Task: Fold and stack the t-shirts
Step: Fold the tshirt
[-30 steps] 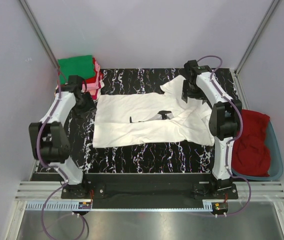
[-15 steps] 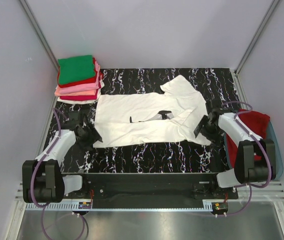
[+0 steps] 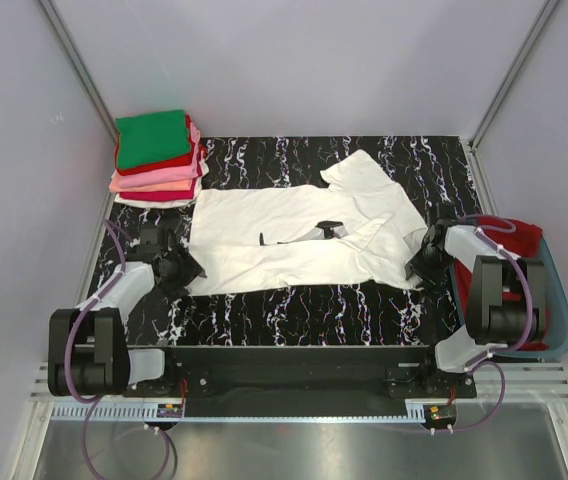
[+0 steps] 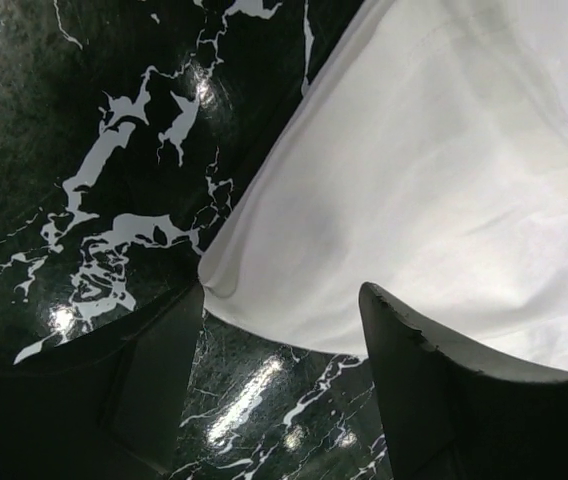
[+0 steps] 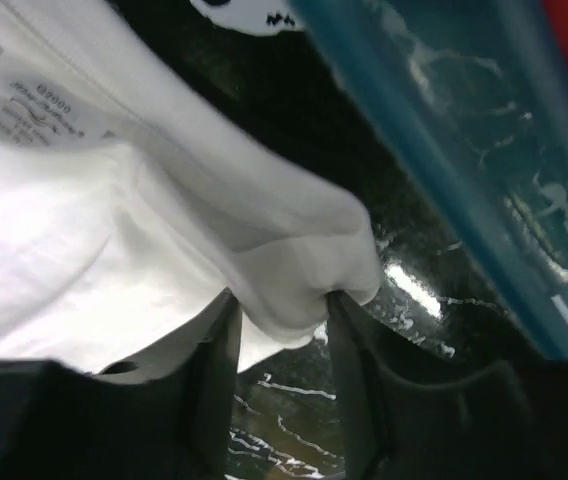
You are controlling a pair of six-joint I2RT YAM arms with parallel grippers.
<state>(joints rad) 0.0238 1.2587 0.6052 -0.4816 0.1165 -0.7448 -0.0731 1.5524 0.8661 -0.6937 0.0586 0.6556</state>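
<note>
Both arms have swung down from the far side to the white t-shirt (image 3: 264,255) lying spread at centre: the left gripper (image 3: 179,268), at 9 o'clock, straddles its hem corner wide, while the right gripper (image 3: 422,262), at 3 o'clock, pinches a fold, likely readying a fold.

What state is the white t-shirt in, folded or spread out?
Mostly spread out: the white t-shirt lies long across the table, a sleeve splayed rearward, unlike the folded stack.

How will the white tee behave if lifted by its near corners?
Probably floppy: the white tee bunches into soft folds at the right tool. Likely light: it lies thin and flat on the table. Expect the middle to sag, sleeves to dangle.
</note>
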